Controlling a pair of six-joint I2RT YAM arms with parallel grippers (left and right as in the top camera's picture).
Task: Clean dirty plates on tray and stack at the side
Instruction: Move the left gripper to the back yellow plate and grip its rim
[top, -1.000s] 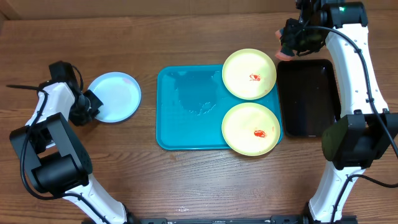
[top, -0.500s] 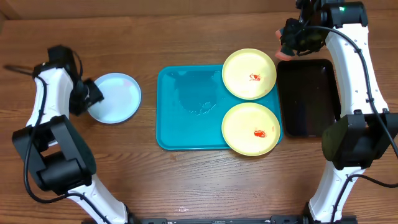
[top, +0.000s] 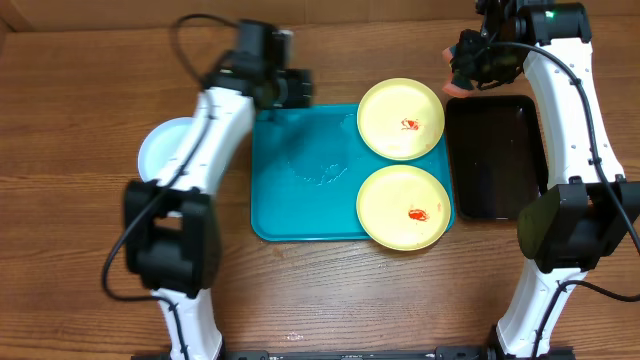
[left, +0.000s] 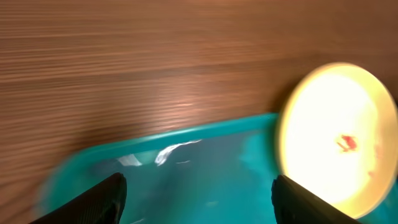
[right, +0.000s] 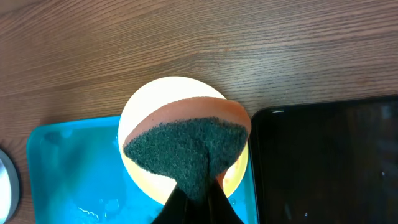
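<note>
The left gripper (top: 297, 88) is hovering over the far left corner of the blue tray (top: 300, 195), its jaws standing wide apart with nothing between them. The wrist picture is blurred, but it is showing the tray rim below and the nearer yellow-green plate (top: 401, 119) off to the gripper's right, apart from it. That plate is lying at the tray's far right corner, and a second yellow-green plate (top: 404, 206) is sitting just beside it at the near right corner. Each is carrying a small red smear (top: 410, 124) on its centre. The light-blue plate (top: 157, 157) is lying on the desk (top: 80, 80) left of the tray, partly hidden under the left arm. The right gripper (right: 194, 204) is pinching a sponge (right: 186, 140), dark side showing, above the far plate's right edge. A black tray (top: 495, 150) is sitting just right of the blue tray.
</note>
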